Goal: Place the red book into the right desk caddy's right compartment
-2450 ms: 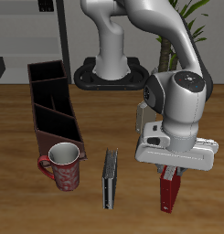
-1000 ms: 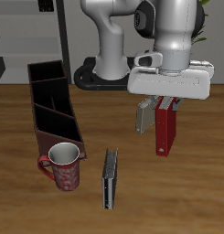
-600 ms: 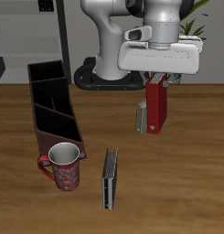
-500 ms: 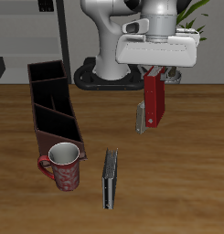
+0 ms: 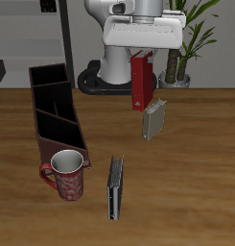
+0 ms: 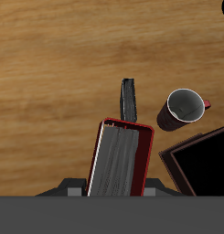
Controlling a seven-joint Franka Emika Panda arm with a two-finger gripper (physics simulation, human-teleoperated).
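Note:
My gripper (image 5: 142,54) is shut on the red book (image 5: 141,83) and holds it upright, high above the table, over its back middle. In the wrist view the red book (image 6: 118,160) shows its pale page edges between my fingers. The maroon-brown right desk caddy (image 5: 54,110) lies on the left part of the table, well away from the book; one dark corner of it shows in the wrist view (image 6: 203,163). Its end compartment nearest the table's front (image 5: 64,137) sits right behind the mug.
A red mug (image 5: 67,175) stands at the caddy's front end, also in the wrist view (image 6: 183,108). A dark grey book (image 5: 114,187) stands near the front. A small light grey book (image 5: 152,119) stands just below the held book. A potted plant (image 5: 178,48) stands at the back.
My gripper has lifted the red book off the table, raised it high and carried it back and toward the caddy's side. The other things have not moved.

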